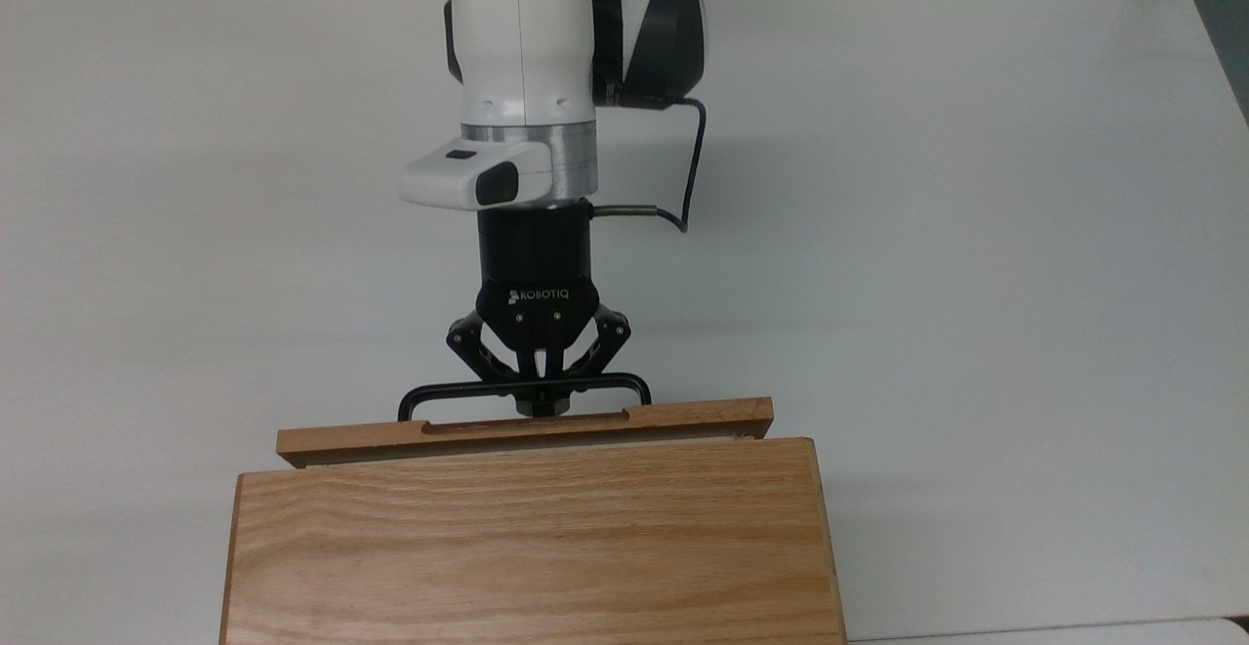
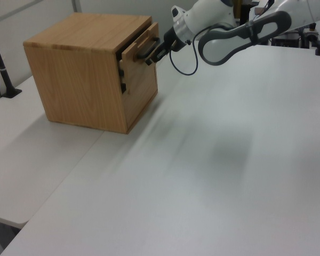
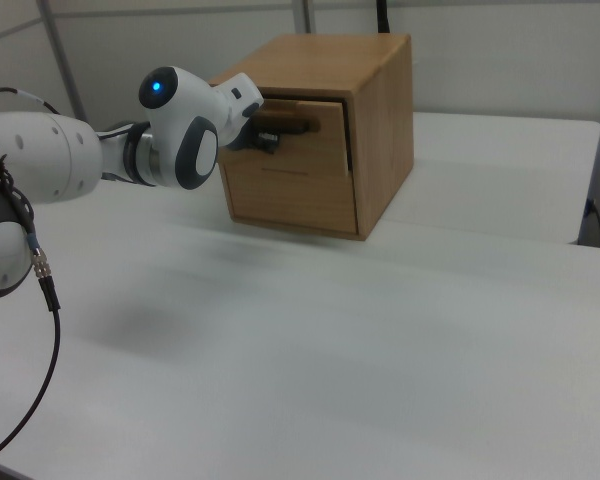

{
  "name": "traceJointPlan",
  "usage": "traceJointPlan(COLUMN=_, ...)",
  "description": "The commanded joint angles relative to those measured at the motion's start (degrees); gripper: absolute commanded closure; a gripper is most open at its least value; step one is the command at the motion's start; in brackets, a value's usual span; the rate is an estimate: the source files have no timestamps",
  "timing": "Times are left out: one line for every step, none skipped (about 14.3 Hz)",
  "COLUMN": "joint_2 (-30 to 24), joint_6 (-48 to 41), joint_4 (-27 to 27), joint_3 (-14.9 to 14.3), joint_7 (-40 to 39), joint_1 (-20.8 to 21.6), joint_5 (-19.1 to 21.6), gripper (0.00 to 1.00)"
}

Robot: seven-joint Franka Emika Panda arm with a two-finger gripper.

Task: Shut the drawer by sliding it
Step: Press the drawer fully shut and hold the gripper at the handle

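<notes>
A robotics lab, by the look of it: wide white tables (image 2: 213,176) pushed edge to edge, bare but for one oak cabinet (image 2: 85,69) used as a test piece. Robot arm (image 1: 527,69) in white and grey, cable (image 1: 691,167) looped from its wrist, reaching across the tabletop. Black clamp post (image 2: 1,64) fixed at a table's edge in the left view; pale partition walls (image 3: 500,60) with metal uprights behind in the right view.

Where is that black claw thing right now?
In the top view, the gripper sits at the middle of the black handle, against the drawer front, which sticks out slightly from the wooden cabinet.
</notes>
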Motion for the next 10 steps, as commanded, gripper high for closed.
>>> traceJointPlan(joint_2=3.9, joint_6=0.9, joint_4=6.1, joint_3=-0.8, joint_7=0.7, joint_1=0.4, joint_5=-0.9, gripper=1.00)
traceJointPlan(joint_2=5.1, joint_6=0.9, joint_4=7.6, joint_3=-0.9, joint_7=0.7, joint_1=0.4, joint_5=-0.9, gripper=1.00)
traceJointPlan(joint_2=5.9, joint_6=0.9, joint_4=9.0, joint_3=-0.9, joint_7=0.5, joint_1=0.3, joint_5=-0.9, gripper=1.00)
traceJointPlan(joint_2=6.7, joint_6=1.0, joint_4=10.0, joint_3=-1.0, joint_7=0.5, joint_1=0.3, joint_5=-0.9, gripper=1.00)
traceJointPlan(joint_2=7.2, joint_6=1.0, joint_4=10.6, joint_3=-1.0, joint_7=0.4, joint_1=0.3, joint_5=-1.0, gripper=1.00)
traceJointPlan(joint_2=7.1, joint_6=0.9, joint_4=10.2, joint_3=-1.0, joint_7=0.3, joint_1=0.3, joint_5=-0.9, gripper=1.00)
traceJointPlan(joint_2=6.2, joint_6=0.8, joint_4=8.8, joint_3=-0.9, joint_7=0.3, joint_1=0.4, joint_5=-0.9, gripper=1.00)
traceJointPlan(joint_2=4.7, joint_6=0.7, joint_4=7.3, joint_3=-0.9, joint_7=0.1, joint_1=0.3, joint_5=-1.0, gripper=1.00)
traceJointPlan(joint_2=3.2, joint_6=0.3, joint_4=5.5, joint_3=-0.9, joint_7=-0.2, joint_1=0.3, joint_5=-1.2, gripper=1.00)
traceJointPlan(joint_2=1.3, joint_6=0.0, joint_4=2.9, joint_3=-0.9, joint_7=-0.2, joint_1=0.3, joint_5=-1.6, gripper=1.00)
